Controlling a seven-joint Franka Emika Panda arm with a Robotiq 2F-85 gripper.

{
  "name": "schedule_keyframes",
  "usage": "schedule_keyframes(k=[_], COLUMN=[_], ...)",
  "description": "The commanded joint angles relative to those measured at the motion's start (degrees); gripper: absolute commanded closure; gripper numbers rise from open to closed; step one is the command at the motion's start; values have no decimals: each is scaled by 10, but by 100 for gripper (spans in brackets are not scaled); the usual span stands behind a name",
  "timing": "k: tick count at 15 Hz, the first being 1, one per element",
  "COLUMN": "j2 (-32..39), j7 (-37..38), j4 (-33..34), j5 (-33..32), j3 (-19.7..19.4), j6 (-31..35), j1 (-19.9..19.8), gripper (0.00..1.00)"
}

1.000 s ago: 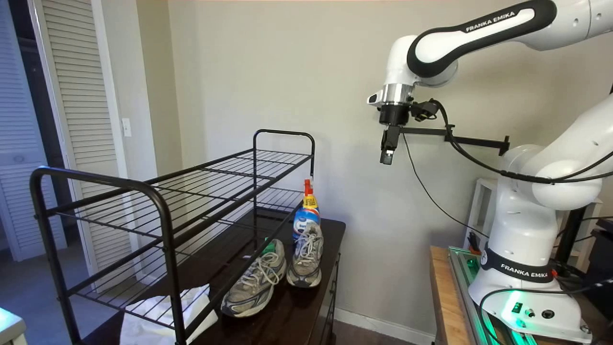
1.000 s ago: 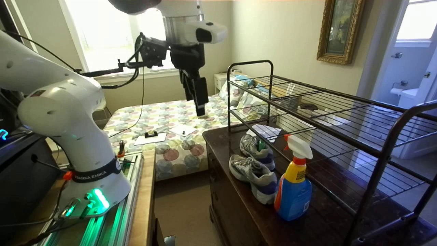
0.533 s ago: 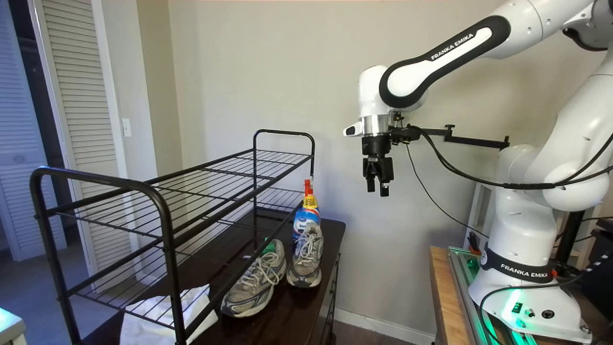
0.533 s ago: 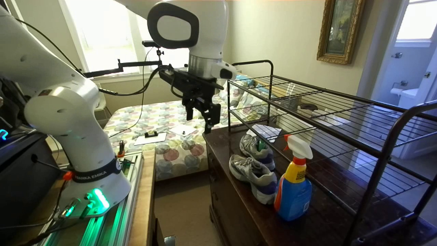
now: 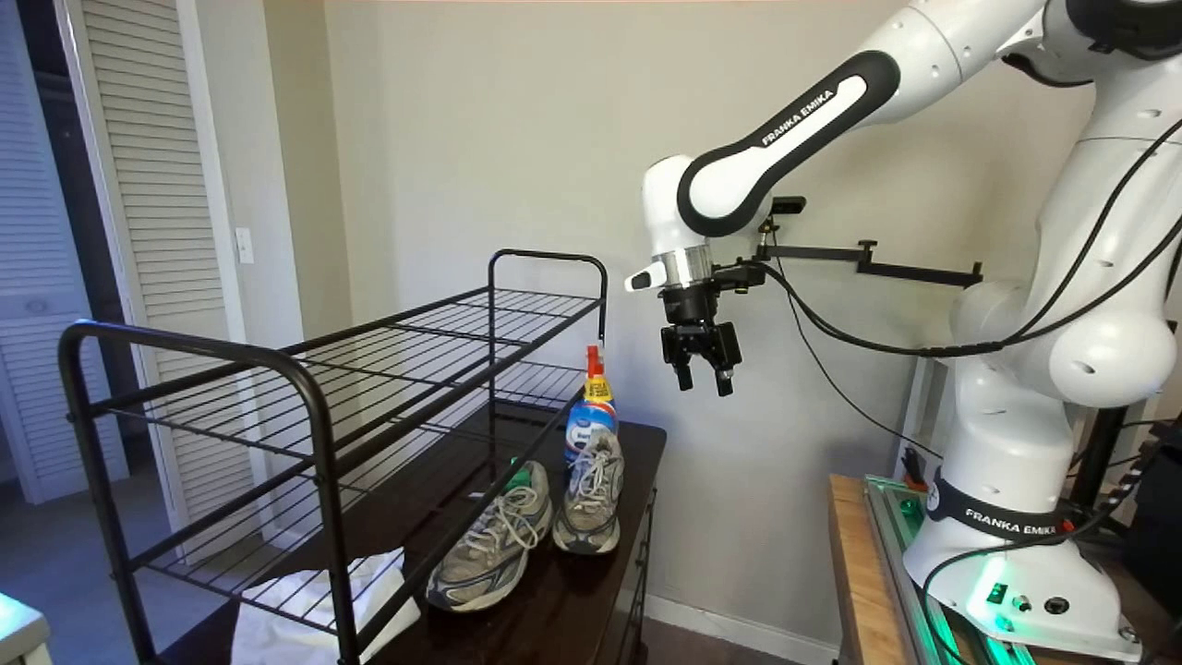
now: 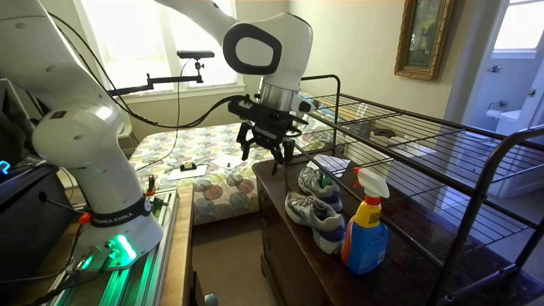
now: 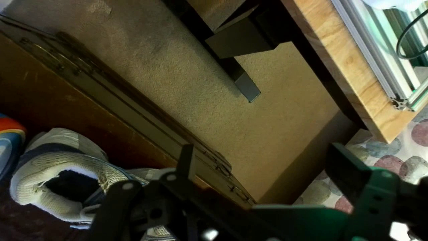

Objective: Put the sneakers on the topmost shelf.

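Observation:
The sneakers are a grey-and-white pair. In an exterior view, one sneaker [image 5: 494, 545] lies partly under the rack and the other sneaker [image 5: 591, 499] stands beside it on the dresser. Both show side by side in an exterior view [image 6: 316, 219]. The wrist view shows one sneaker's heel and opening [image 7: 67, 180] at lower left. The topmost shelf [image 5: 468, 380] is the upper black wire tier, also in an exterior view [image 6: 382, 148], with nothing on it. My gripper [image 5: 705, 381] is open and empty, fingers wide apart in the wrist view [image 7: 262, 157]. It hangs above the sneakers' toe side, apart from them.
A spray bottle [image 6: 365, 246] stands at the sneakers' heels. The rack stands on a dark dresser [image 5: 637, 453]; its front tubes run over one sneaker. A white cloth or paper [image 5: 314, 610] lies under it. A wooden table edge [image 5: 859, 554] and a bed [image 6: 221, 187] are nearby.
The arm has come down and toward the dresser and rack. The wrist has turned, so the spread fingers now show. The sneakers, bottle and rack have not moved.

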Motion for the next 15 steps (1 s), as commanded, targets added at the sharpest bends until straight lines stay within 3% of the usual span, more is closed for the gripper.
schedule_keyframes(k=[1,3,8,13,14,15], j2=[6,13,59,102,112,79], j7=[-8,-30,-230,-408,-427,-375], j4=[4,6,12,38,50,17], j5=[6,-2,28,39,48,23], j3=[27,28,26,32,36,43], j6=[-1,-2,25,10,-15,13], j1=[-27,-29,-33,-50,-52,-61], gripper=[0,0,0,0,0,0])
